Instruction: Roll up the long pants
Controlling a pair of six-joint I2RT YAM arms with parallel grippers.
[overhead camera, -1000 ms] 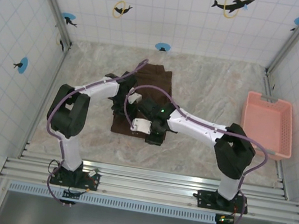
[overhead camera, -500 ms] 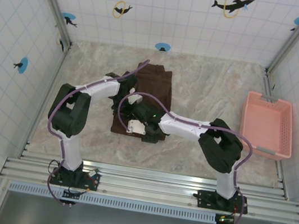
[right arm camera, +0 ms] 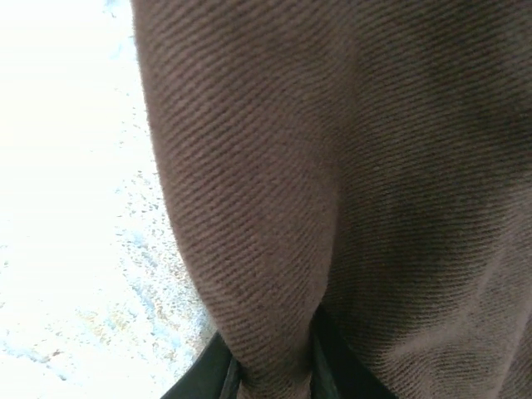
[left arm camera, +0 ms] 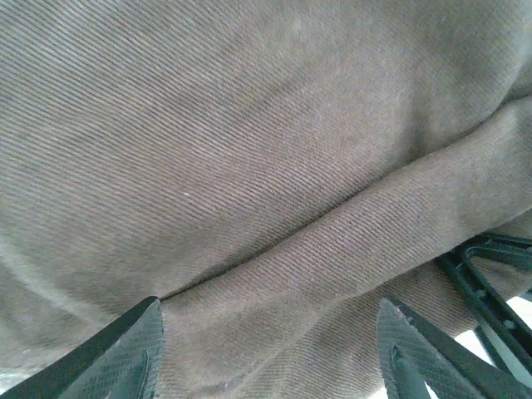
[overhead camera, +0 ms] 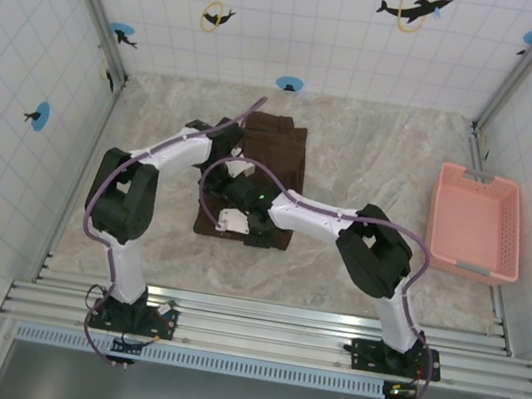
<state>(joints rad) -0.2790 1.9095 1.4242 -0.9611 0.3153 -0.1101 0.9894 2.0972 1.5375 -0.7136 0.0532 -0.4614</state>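
The long pants (overhead camera: 279, 146) are seen as a narrow dark brown stack left of centre on the marble surface (overhead camera: 381, 177). Their far edge lies near the far wall, and their near edge is well apart from the near rail (overhead camera: 268, 311). Open room is left on the right, as far as the pink basket (overhead camera: 439, 212) by the right wall, with a narrower bare strip on the left. From above, both arms are seen reaching over the cloth. In the left wrist view, the left hand (left arm camera: 268, 320) is held wide, its fingers (left arm camera: 125, 357) set at either side of a ridged fold. In the right wrist view, the right hand (right arm camera: 270, 370) is closed narrowly on a raised fold at the cloth's edge, with pale surface beside it.
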